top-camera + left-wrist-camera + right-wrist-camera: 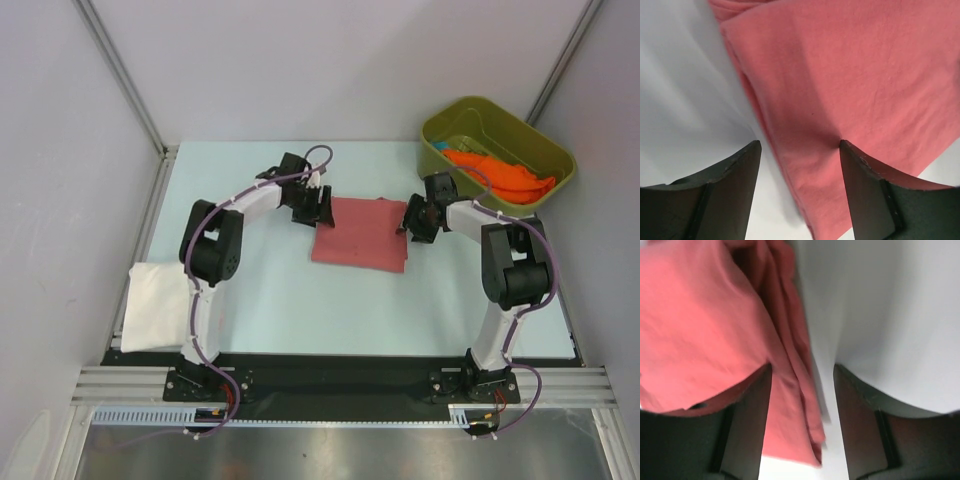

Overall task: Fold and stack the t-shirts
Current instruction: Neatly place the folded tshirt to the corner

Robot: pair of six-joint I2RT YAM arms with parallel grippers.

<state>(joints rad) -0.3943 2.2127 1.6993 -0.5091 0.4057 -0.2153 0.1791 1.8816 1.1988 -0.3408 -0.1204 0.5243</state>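
The salmon-red t-shirt (pixel 360 235) lies folded into a rough square in the middle of the table. My left gripper (pixel 318 208) is at its left edge. In the left wrist view the gripper (pixel 800 145) is open, and the shirt's folded edge (pixel 805 165) runs between the fingers. My right gripper (pixel 412 222) is at the shirt's right edge. In the right wrist view that gripper (pixel 802 371) is open, with the layered edge (pixel 795 405) in the gap and the left finger over the cloth. The white t-shirt (pixel 155 305) lies folded at the left. The orange t-shirt (pixel 500 172) and a bit of teal cloth (pixel 447 147) are in the bin.
The olive-green plastic bin (pixel 548 150) stands at the back right, close behind my right arm. Grey walls enclose the table on the left, back and right. A black rail runs along the near edge by the arm bases.
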